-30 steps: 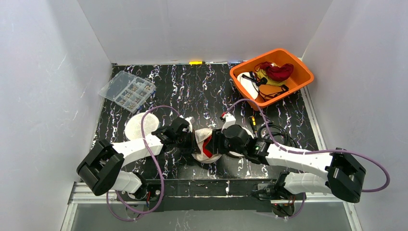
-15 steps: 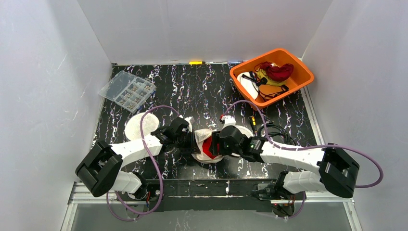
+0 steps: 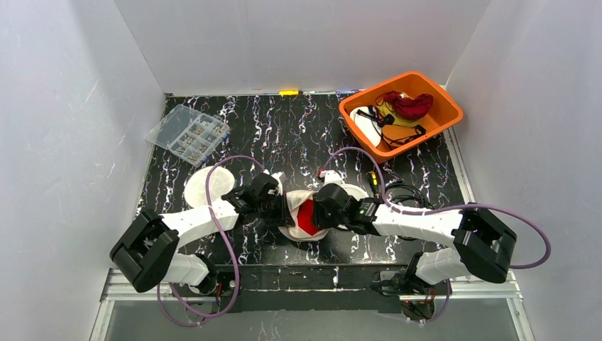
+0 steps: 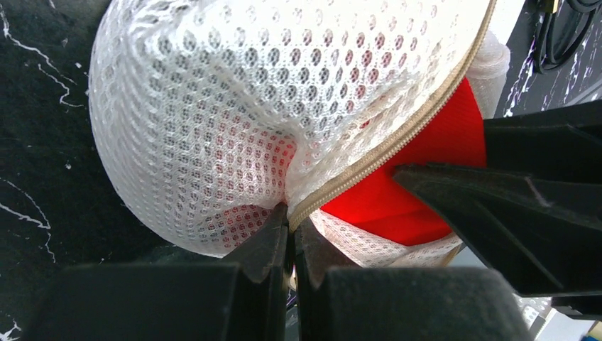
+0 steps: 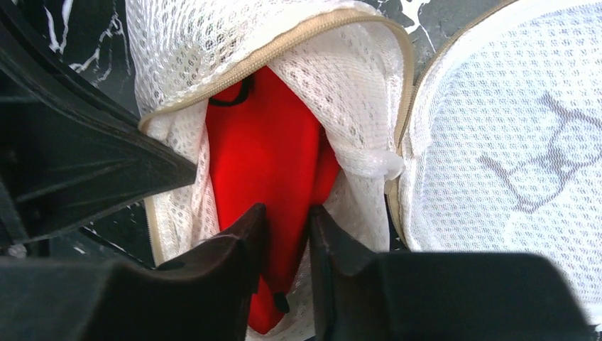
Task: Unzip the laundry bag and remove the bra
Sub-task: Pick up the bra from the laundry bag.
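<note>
The white mesh laundry bag [image 3: 294, 201] lies near the table's front, between both arms, its beige zipper [image 4: 383, 149] open. A red bra [image 3: 307, 217] shows in the opening, also in the left wrist view [image 4: 419, 185] and the right wrist view [image 5: 266, 142]. My left gripper [image 3: 281, 211] is shut on the bag's mesh edge by the zipper [image 4: 289, 217]. My right gripper [image 3: 317, 215] is in the opening, its fingers closing on a fold of the red bra [image 5: 284, 220].
The open bag's round mesh lid [image 5: 511, 135] lies just right of its opening, and another white round bag [image 3: 206, 183] to the left. An orange bin [image 3: 401, 112] with clothes stands at the back right. A clear parts box [image 3: 187, 133] is at the back left. Black cables [image 3: 406, 193] lie at the right.
My right gripper has moved down into the bag's opening onto the red bra. The left gripper has stayed on the bag's edge.
</note>
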Controlling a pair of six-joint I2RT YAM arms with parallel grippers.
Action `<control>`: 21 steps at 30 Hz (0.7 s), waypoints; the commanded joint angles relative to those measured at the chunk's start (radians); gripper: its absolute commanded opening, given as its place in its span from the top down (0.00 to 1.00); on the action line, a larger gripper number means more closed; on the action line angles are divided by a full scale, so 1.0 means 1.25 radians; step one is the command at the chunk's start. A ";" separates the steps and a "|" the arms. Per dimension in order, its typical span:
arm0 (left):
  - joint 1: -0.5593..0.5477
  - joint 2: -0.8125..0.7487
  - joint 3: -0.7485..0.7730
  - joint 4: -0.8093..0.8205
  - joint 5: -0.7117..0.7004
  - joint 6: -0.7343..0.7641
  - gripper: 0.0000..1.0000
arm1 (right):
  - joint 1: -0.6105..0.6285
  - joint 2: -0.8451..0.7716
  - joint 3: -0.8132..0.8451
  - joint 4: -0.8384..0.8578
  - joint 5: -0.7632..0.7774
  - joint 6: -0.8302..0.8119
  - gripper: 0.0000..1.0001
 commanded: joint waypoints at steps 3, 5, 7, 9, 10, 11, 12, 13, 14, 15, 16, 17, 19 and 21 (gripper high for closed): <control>-0.004 -0.055 0.011 -0.052 -0.020 0.020 1.00 | -0.002 -0.028 0.048 0.009 0.023 -0.028 0.80; -0.005 -0.075 0.018 -0.072 -0.030 0.024 1.00 | -0.003 -0.061 0.045 0.016 0.027 -0.053 0.91; -0.004 -0.093 0.027 -0.092 -0.045 0.027 1.00 | -0.003 -0.091 0.043 0.017 0.034 -0.083 0.99; -0.004 -0.107 0.035 -0.109 -0.061 0.029 1.00 | -0.002 -0.114 0.044 0.011 0.027 -0.115 0.99; -0.003 -0.113 0.039 -0.117 -0.068 0.028 1.00 | -0.003 -0.126 0.046 0.003 0.025 -0.130 0.99; -0.004 -0.118 0.042 -0.121 -0.075 0.027 1.00 | -0.002 -0.133 0.047 -0.003 0.026 -0.143 0.99; -0.003 -0.121 0.045 -0.125 -0.081 0.026 1.00 | -0.002 -0.144 0.047 -0.009 0.024 -0.155 0.99; -0.003 -0.123 0.050 -0.131 -0.089 0.024 1.00 | -0.003 -0.152 0.047 -0.011 0.019 -0.169 0.99; -0.003 -0.125 0.054 -0.140 -0.098 0.023 1.00 | -0.003 -0.158 0.047 -0.017 0.014 -0.183 0.99; -0.003 -0.125 0.060 -0.149 -0.107 0.022 1.00 | -0.003 -0.165 0.048 -0.021 -0.002 -0.207 0.99; -0.004 -0.125 0.068 -0.161 -0.116 0.022 1.00 | -0.003 -0.166 0.052 -0.030 -0.019 -0.228 0.99; -0.004 -0.124 0.077 -0.173 -0.126 0.023 1.00 | -0.003 -0.166 0.059 -0.041 -0.036 -0.250 0.99; -0.004 -0.123 0.099 -0.198 -0.147 0.028 1.00 | -0.002 -0.151 0.078 -0.076 -0.081 -0.291 0.99; -0.003 -0.122 0.123 -0.217 -0.162 0.035 1.00 | -0.001 -0.126 0.102 -0.122 -0.107 -0.324 0.99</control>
